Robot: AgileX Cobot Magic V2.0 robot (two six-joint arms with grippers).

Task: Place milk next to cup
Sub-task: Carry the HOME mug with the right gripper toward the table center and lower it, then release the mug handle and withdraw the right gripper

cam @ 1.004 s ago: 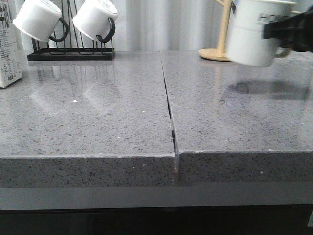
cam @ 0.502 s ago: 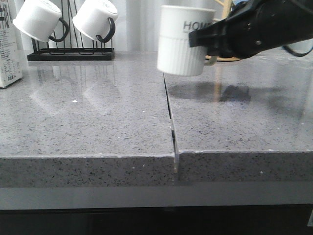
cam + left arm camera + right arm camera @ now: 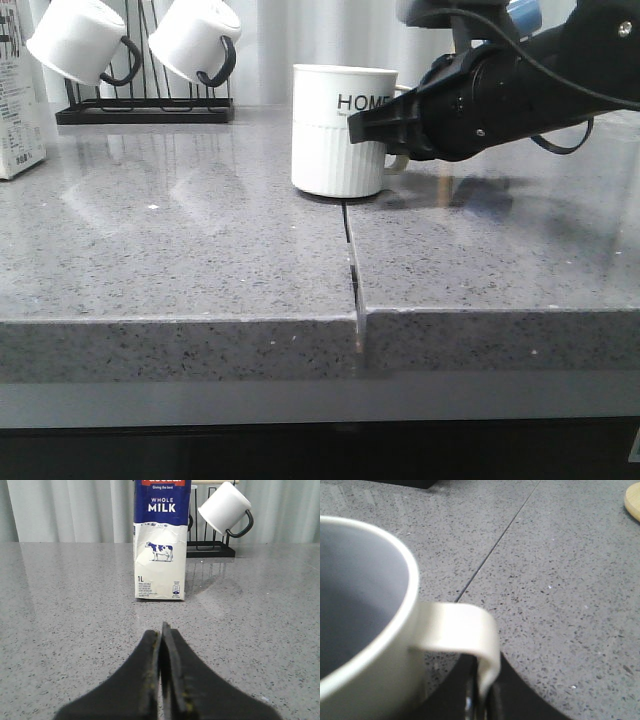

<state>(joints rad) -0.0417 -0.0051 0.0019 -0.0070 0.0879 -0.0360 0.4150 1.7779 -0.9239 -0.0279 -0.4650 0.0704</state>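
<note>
From the front I see my right tool (image 3: 385,140) pinched on the handle of the cup (image 3: 340,130), which sits upright on the grey desk (image 3: 200,250) over its centre seam. My left wrist camera shows the left tool (image 3: 161,635) fully closed on nothing, the milk (image 3: 161,540) standing straight ahead of it. On the right wrist camera, the cup's handle (image 3: 465,635) sits clamped between the tool's tips.

Bright, even light; countertop (image 3: 200,230) glare; cup (image 3: 365,630) seemingly blurred.
</note>
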